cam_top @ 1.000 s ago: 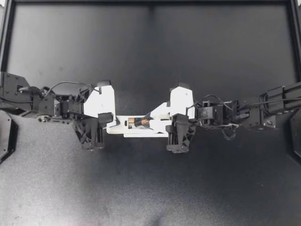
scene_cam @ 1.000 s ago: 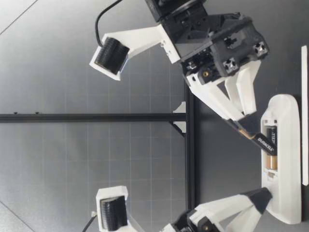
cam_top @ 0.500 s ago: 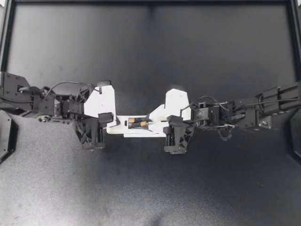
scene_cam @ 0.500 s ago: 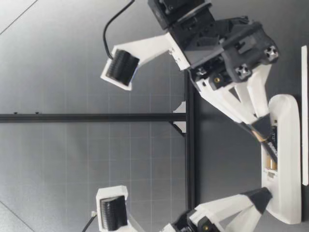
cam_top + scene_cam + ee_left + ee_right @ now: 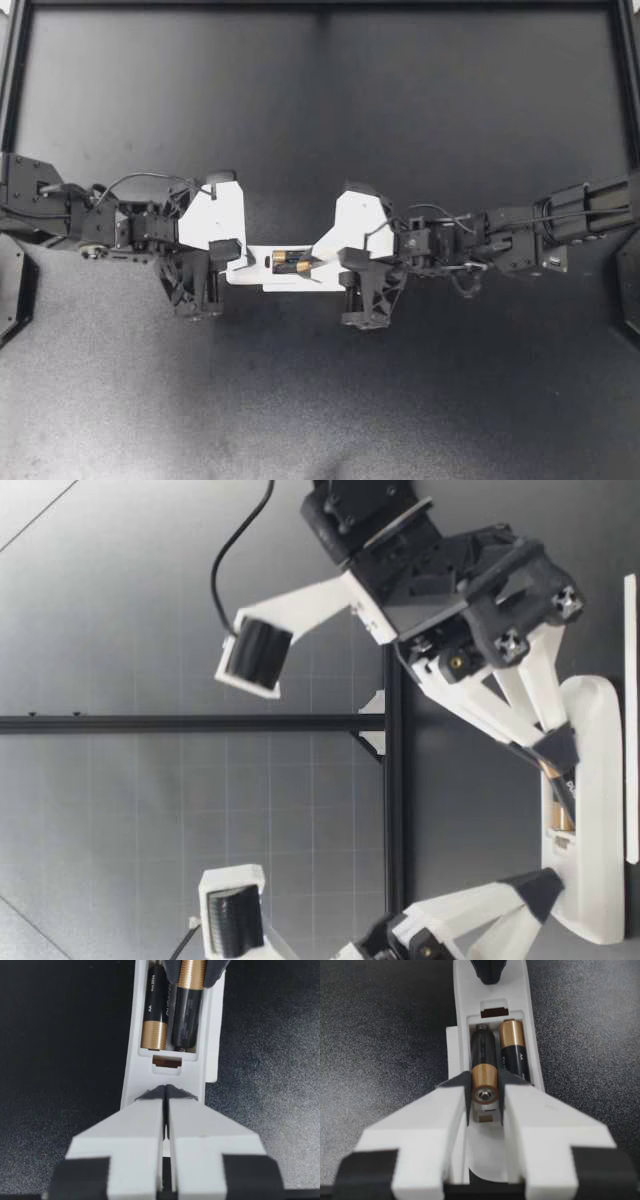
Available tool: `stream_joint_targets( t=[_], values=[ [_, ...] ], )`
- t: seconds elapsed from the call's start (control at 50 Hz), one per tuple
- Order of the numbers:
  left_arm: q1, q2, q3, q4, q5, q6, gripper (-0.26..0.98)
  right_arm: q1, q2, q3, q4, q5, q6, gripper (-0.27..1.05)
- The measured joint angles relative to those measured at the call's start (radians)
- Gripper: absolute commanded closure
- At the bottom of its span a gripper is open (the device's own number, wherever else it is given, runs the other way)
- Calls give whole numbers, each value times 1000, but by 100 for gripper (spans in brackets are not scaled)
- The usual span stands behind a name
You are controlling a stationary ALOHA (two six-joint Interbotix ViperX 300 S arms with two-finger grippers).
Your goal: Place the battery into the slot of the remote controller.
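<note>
**Battery insertion: far end in the slot, near end not yet down**

My left gripper (image 5: pixel 229 262) has its fingers together, tips pressing on one end of the flat white plastic remote controller (image 5: pixel 255 266). The remote controller lies back-up near the middle of the matte black table (image 5: pixel 320 120), well away from every edge, with its length running toward the table's left and right edges.

My right gripper (image 5: pixel 318 262) is clamped on the black-and-gold cylindrical battery (image 5: pixel 485 1072), one finger on each side of its gold end. In the right wrist view the battery's black end is down in the open slot (image 5: pixel 490 1024), against the spring. The gold end appears to sit a little above the slot floor. A second black-and-gold battery (image 5: pixel 514 1052) lies flat in the slot, touching the first. In the low view the right gripper's fingertips (image 5: pixel 560 752) stand close over the remote controller.

I judge the step in hand to be the final seating, nearly done. The next move calls for:
- pressing the gold end straight down until the battery lies level with the second battery;
- keeping the left gripper's hold-down firm so the remote controller does not tip;
- parting the right fingers only once the battery is level.
</note>
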Motion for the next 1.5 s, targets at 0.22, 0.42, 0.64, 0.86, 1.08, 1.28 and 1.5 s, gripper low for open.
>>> stream_joint_targets(
  t=[0.22, 0.42, 0.64, 0.86, 1.08, 1.28, 1.5],
  values=[
    [0, -5, 5, 0, 2, -2, 90, -2, -5, -28, 2, 71, 0, 47],
    [0, -5, 6, 0, 2, -2, 90, 3, -12, -37, 0, 95, 2, 35],
    [0, -6, 8, 0, 2, -3, 90, 8, -74, -34, 23, 86, 75, 35],
    [0, -6, 8, -2, 2, -5, 90, 9, -132, 32, 100, 21, 420, 43],
    [0, -6, 8, -2, 2, -8, 90, 9, -150, 87, 101, -18, 890, 68],
    [0, -6, 8, -3, 2, -9, 90, 9, -152, 98, 89, 0, 1132, 86],
    [0, -8, 9, -6, 2, -9, 90, 9, -146, 94, 89, 52, 1223, 91]
  ],
)
